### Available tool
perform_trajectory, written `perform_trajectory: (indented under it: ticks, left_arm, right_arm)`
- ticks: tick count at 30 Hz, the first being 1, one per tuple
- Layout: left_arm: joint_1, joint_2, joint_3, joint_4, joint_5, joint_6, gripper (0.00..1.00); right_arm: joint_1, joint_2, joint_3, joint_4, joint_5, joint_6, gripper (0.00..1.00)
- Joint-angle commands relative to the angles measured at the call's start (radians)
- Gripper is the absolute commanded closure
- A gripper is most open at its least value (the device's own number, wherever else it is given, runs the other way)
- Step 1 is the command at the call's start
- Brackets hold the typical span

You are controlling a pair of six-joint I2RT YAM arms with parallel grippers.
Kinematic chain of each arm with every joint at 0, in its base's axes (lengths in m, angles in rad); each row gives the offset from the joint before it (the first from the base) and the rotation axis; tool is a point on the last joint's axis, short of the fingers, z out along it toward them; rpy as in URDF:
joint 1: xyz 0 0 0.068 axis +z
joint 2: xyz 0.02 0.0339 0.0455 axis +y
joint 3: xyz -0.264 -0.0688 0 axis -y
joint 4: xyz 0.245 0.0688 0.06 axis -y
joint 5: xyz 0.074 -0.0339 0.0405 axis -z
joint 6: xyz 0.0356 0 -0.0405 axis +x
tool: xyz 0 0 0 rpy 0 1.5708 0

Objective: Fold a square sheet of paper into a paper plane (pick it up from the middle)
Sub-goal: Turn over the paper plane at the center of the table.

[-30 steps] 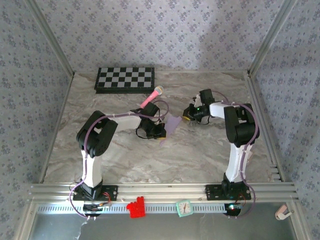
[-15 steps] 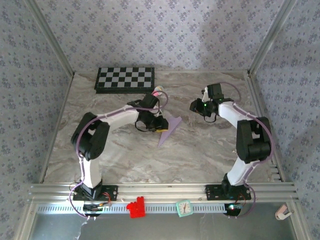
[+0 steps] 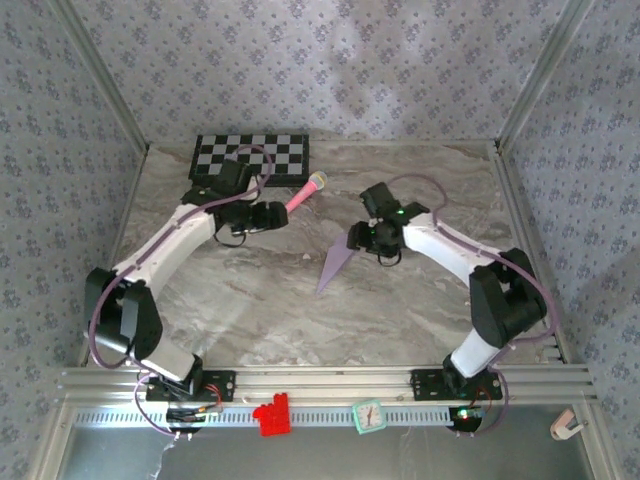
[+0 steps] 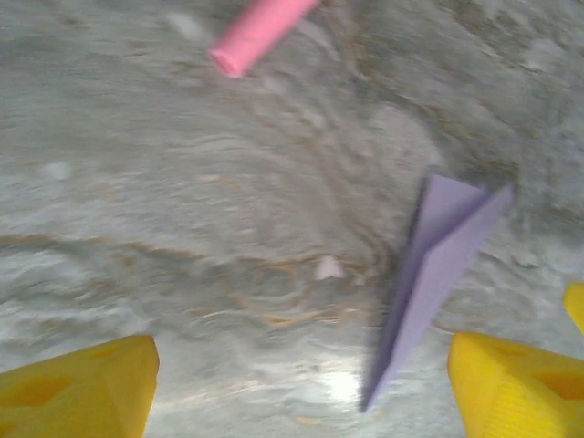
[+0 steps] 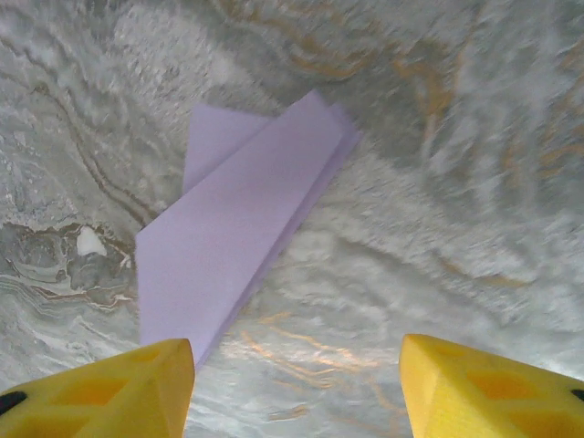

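Note:
The square sheet of paper lies folded into a slim pale-lavender paper plane (image 3: 337, 264) flat on the marble table, its sharp tip toward the near side. My left gripper (image 3: 272, 216) hovers to its upper left, apart from it. In the left wrist view the plane (image 4: 436, 265) lies off to the right, and the left gripper (image 4: 301, 392) is open with nothing between its yellow fingers (image 4: 82, 388). My right gripper (image 3: 357, 238) hangs just above the plane's wide end. In the right wrist view the plane (image 5: 233, 219) lies by the left finger, and the right gripper (image 5: 297, 388) is open and holds nothing.
A pink toy microphone (image 3: 305, 192) lies just behind the left gripper, its handle (image 4: 260, 32) at the top of the left wrist view. A checkered board (image 3: 250, 158) sits at the back left. A red block (image 3: 270, 415) and a small clock (image 3: 368, 416) rest on the front rail.
Both grippers opened and let go of the plane, which now lies flat. The left arm swung away to the back left; the right gripper moved left over the plane's wide end.

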Motion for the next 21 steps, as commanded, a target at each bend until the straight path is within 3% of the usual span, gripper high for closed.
perform_trajectory:
  ticks: [1,7,21]
  left_arm:
    - [0.029,-0.101,-0.033,-0.074,-0.142,0.072,0.11]
    - [0.089,-0.203,-0.109,-0.034,-0.156,0.097,0.0]
    - [0.149,-0.208,-0.143,-0.005,-0.081,0.123,0.0]
  right_arm:
    - [0.078,0.08,0.103,-0.108,0.142,0.127,0.36]
    - [0.175,0.243,0.268,-0.232,0.27,0.214,0.35]
    - [0.249,0.48,0.493,-0.419,0.349,0.259,0.37]
